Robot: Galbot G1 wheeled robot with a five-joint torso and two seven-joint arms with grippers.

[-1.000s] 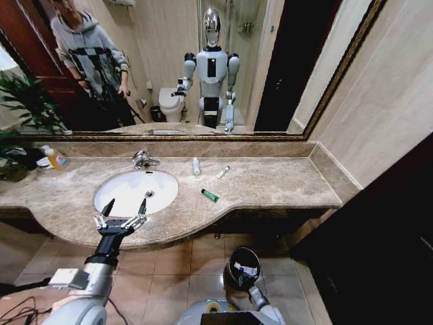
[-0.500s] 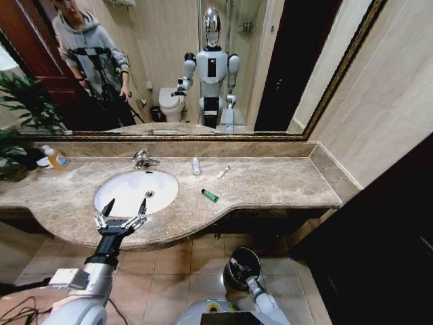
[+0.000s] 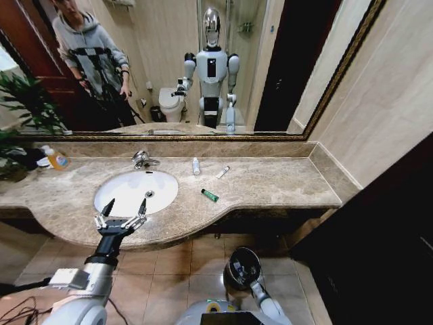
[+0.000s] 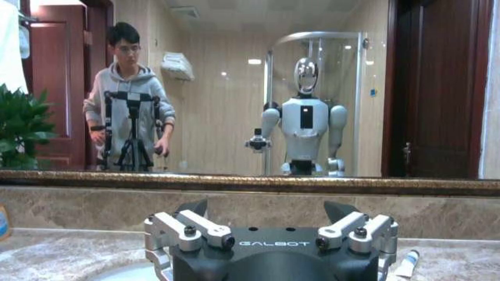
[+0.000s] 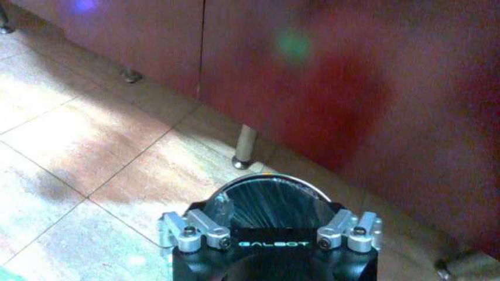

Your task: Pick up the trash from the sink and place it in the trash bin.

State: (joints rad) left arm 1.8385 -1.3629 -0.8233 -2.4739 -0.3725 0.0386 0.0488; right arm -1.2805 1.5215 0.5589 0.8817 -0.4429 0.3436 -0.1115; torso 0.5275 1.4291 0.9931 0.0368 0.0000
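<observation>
- Left gripper (image 3: 124, 207), fingers spread and empty, hovers at the sink's (image 3: 108, 184) front rim.
- Green tube (image 3: 210, 196) and two white items lie on the counter (image 3: 284, 183), well right of it.
- Right gripper (image 3: 245, 272) over the bin (image 3: 235, 260) on the floor; its fingers are opening.

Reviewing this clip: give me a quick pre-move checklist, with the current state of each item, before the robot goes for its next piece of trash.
1. Left end effector open, over the counter edge by the sink: ok.
2. Left end effector carrying nothing: ok.
3. Trash within view: dark green tube, small white bottle and white tube lie on the marble counter, outside the basin: ok.
4. Basin free of trash: ok.
5. Trash bin upright on the floor below the right end effector: ok.
6. Right end effector fingers: opening.
</observation>
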